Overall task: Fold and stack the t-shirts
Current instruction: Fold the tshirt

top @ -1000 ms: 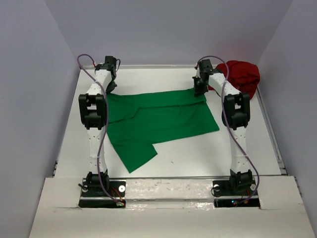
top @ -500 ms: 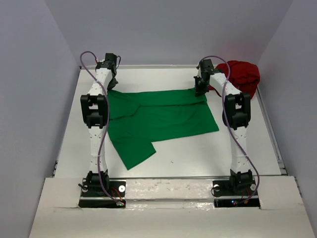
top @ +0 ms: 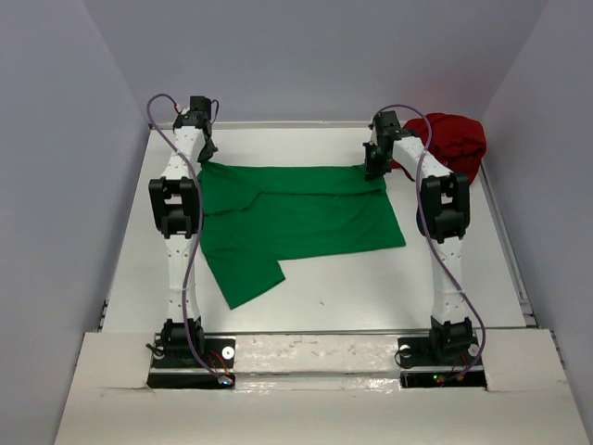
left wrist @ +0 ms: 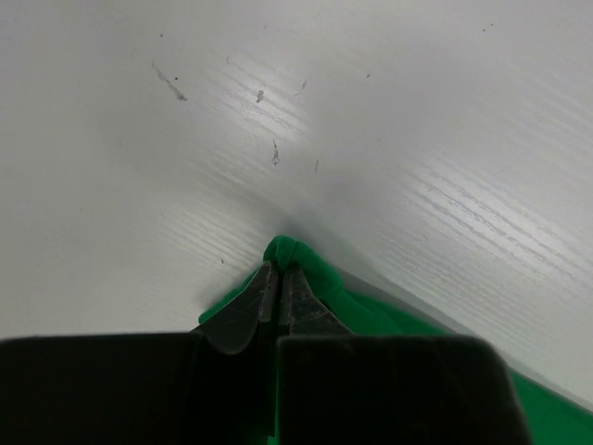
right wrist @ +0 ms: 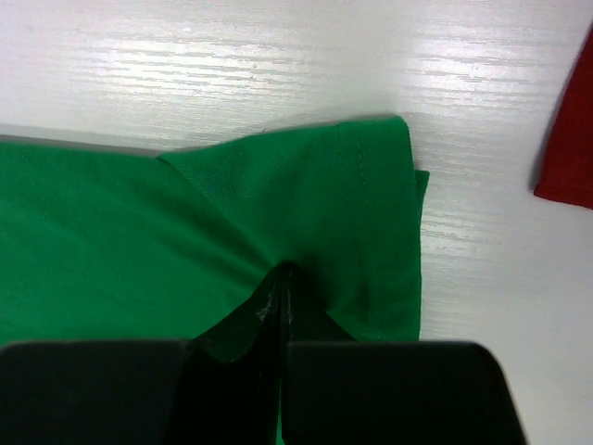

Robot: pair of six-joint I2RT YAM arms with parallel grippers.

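The green t-shirt [top: 296, 215] lies spread across the middle of the white table, with one sleeve flap toward the near left. My left gripper [top: 202, 156] is at its far left corner. In the left wrist view that gripper [left wrist: 279, 267] has its jaws almost together, with a bunch of green t-shirt [left wrist: 361, 311] pinched at the tips. My right gripper [top: 374, 169] is at the far right corner. It is shut [right wrist: 283, 271] on green t-shirt [right wrist: 306, 195] that puckers around its tips. The dark red t-shirt [top: 454, 144] sits crumpled at the back right, and its edge [right wrist: 570, 139] shows in the right wrist view.
The white table [top: 371, 287] is boxed in by grey walls on the left, back and right. A low rim [top: 505, 241] runs along its right side. Both arm bases [top: 190, 348] are bolted at the near edge.
My left gripper has moved toward the back wall, drawing the green t-shirt's far left corner with it. The far edge now lies straighter, and the near sleeve flap has slid back and left. The right gripper has barely moved.
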